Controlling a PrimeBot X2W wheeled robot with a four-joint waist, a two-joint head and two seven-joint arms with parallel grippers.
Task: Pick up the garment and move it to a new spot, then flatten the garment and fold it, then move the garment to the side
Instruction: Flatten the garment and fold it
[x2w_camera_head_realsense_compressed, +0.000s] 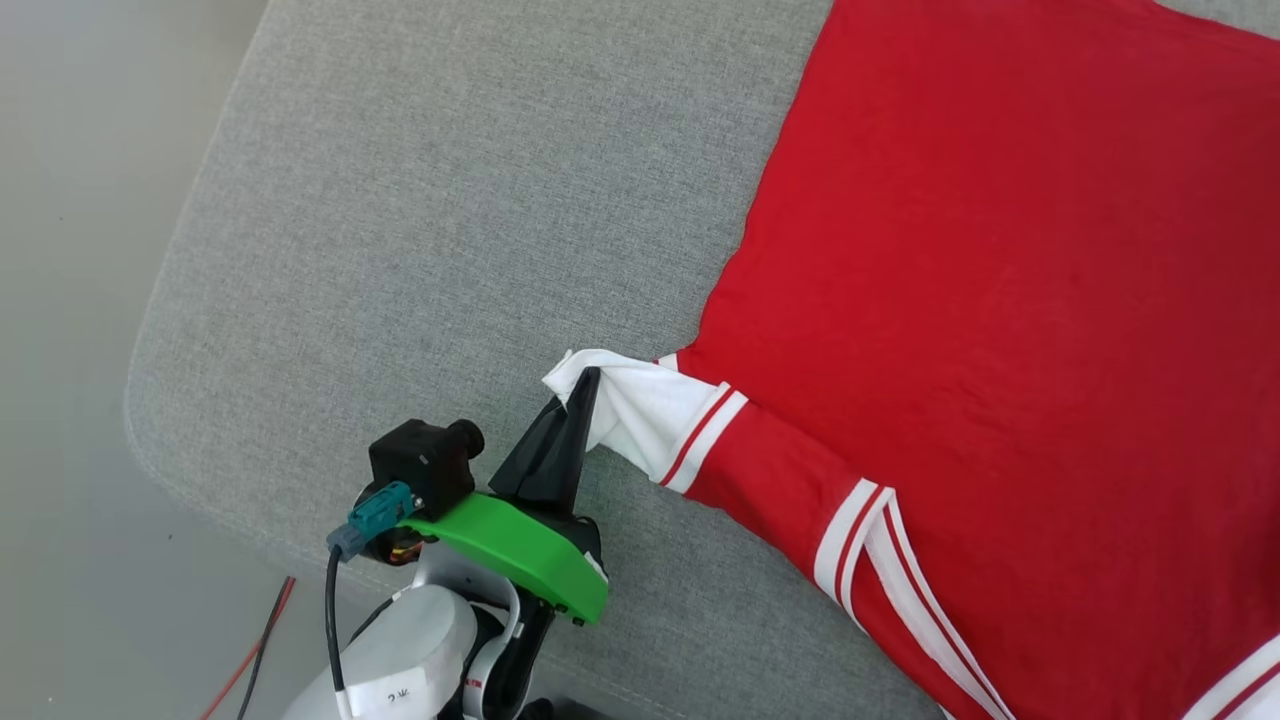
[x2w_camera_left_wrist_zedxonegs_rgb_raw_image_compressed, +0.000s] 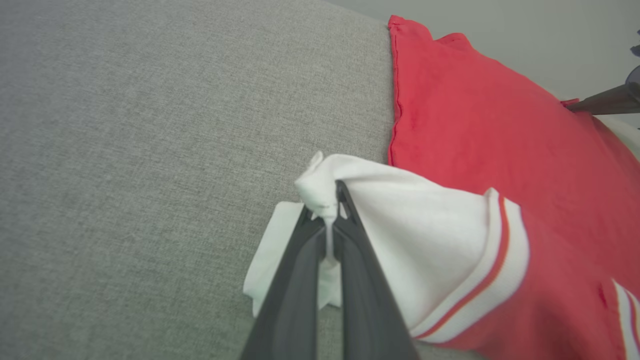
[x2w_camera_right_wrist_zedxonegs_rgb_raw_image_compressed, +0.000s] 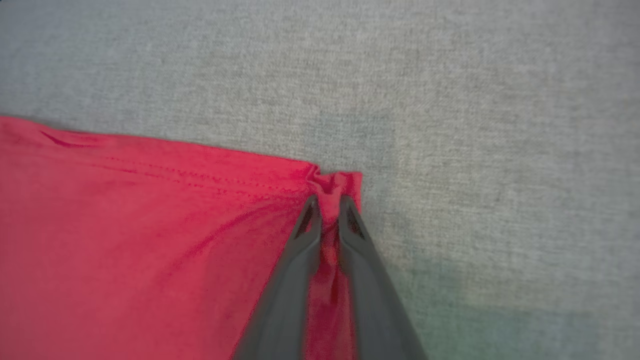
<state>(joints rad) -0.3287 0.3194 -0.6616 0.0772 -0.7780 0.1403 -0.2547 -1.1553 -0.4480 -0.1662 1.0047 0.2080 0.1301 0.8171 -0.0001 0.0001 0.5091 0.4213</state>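
Your left gripper (x2w_camera_head_realsense_compressed: 590, 385) is pinched tight on the white sleeve tip of the garment (x2w_camera_head_realsense_compressed: 980, 300). It lies spread, plain red side up, on the grey cushion (x2w_camera_head_realsense_compressed: 420, 220). Your right gripper (x2w_camera_right_wrist_zedxonegs_rgb_raw_image_compressed: 327, 202) is nipped narrow on a red hem corner.

Garment (x2w_camera_head_realsense_compressed: 1000, 300) cut off at the head view's top, right and bottom edges

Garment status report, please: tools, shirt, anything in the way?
Left tool shut on white sleeve of garment. Right tool shut on its red hem corner. Garment spread on grey cushion, red side up. Nothing seen in the way.
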